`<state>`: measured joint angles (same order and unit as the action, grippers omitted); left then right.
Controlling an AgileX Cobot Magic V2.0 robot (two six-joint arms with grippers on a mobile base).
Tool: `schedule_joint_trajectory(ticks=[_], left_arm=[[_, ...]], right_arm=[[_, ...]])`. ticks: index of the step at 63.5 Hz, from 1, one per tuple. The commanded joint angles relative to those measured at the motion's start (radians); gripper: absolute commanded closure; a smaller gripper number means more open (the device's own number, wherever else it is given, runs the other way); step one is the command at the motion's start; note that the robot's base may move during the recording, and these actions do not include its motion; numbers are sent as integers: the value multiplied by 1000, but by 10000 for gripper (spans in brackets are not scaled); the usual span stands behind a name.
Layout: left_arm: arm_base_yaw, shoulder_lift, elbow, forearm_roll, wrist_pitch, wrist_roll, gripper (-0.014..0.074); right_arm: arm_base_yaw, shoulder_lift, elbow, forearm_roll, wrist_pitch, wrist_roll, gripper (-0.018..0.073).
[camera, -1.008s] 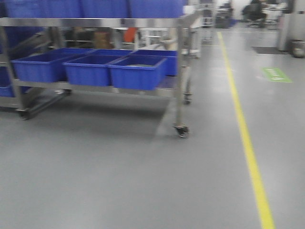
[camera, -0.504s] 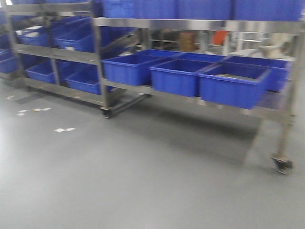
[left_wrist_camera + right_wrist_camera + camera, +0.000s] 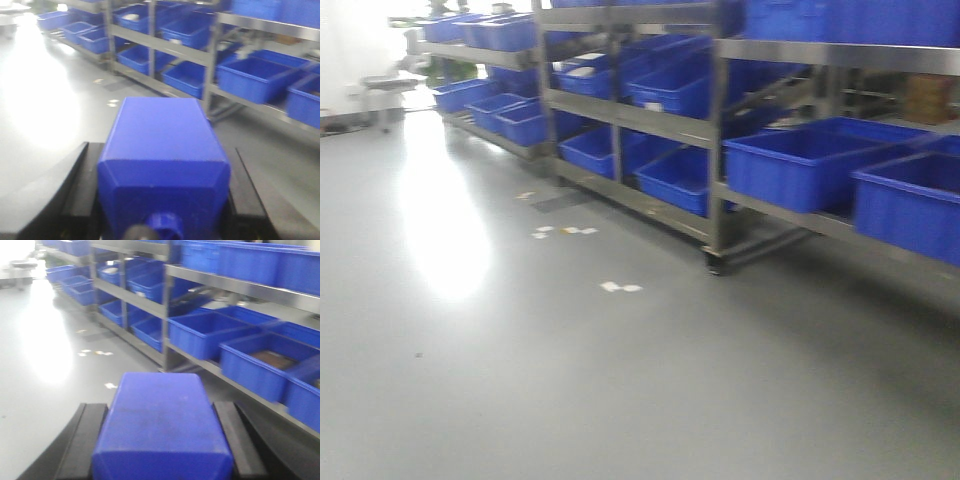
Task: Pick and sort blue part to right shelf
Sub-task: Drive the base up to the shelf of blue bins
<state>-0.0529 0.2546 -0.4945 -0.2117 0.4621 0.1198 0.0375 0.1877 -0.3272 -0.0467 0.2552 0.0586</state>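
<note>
The deep-blue plastic block with bevelled shoulders (image 3: 167, 125) sits clamped between the black fingers (image 3: 75, 195) of the left end effector (image 3: 161, 150), with a small round stub at its near end. The right end effector (image 3: 159, 404) is clamped on a squarer deep-blue plastic block (image 3: 160, 430). Both hang above the grey floor (image 3: 520, 380), well apart from the blurred steel-framed rack (image 3: 820, 52) of large blue plastic bins (image 3: 800, 165) on the right.
</note>
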Motion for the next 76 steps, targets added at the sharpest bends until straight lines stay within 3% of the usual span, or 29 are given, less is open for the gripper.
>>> schedule_joint_trajectory(ticks=[1,76], left_arm=[[-2,13,-29,-14,-82,-7,358],[-2,13,-29,-14,-82,-7,358]], right_arm=[[-8,9,-28,-10,-96,-12,134],[-8,9,-28,-10,-96,-12,134]])
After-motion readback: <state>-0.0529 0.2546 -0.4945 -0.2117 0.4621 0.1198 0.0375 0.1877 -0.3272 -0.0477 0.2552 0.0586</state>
